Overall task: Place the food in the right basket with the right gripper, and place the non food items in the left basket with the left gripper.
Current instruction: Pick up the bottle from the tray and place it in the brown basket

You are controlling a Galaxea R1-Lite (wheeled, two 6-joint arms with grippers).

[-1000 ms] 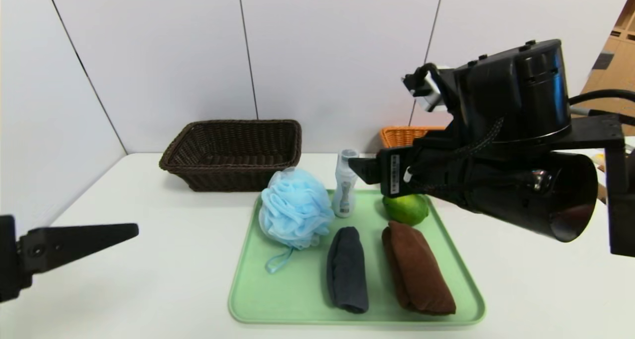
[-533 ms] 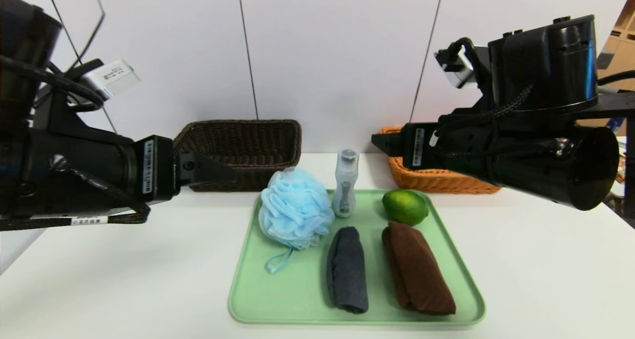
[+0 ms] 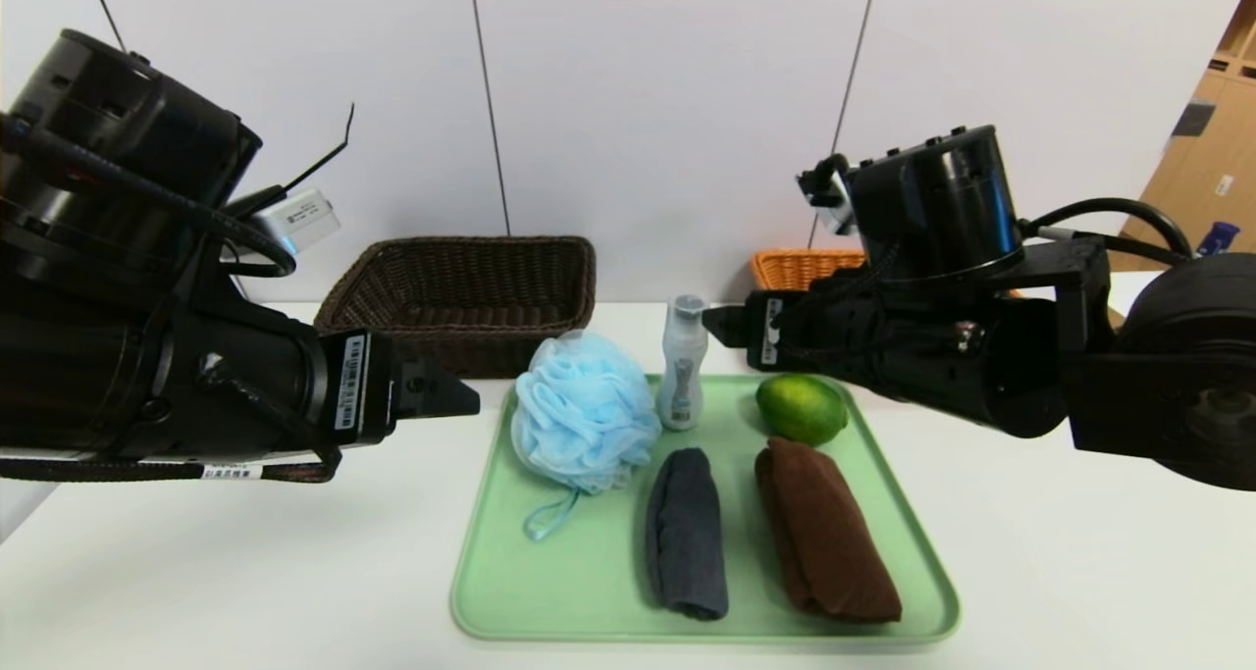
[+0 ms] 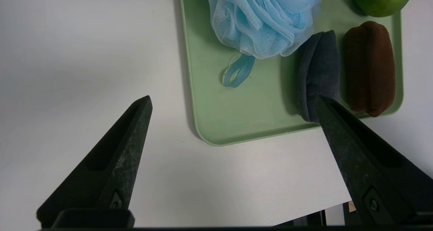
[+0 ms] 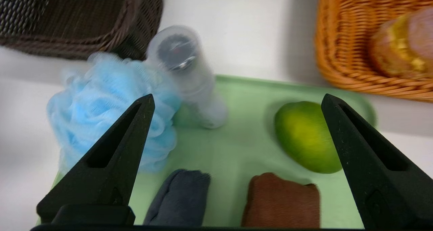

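So w/ both claws spread wide & empty, you've got the right gripper (image 5: 236,99) above the lime (image 5: 306,136) on the tray (image 3: 589,592), bun (image 5: 401,48) already in orange basket (image 5: 341,55), left gripper (image 4: 233,102) beside the tray for non-food.

A: Head camera?
B: Looks forward and down over the whole green tray (image 3: 589,592).
A: Wrist cameras?
B: Both close above that tray (image 4: 216,122), sharing its lime (image 5: 306,136).
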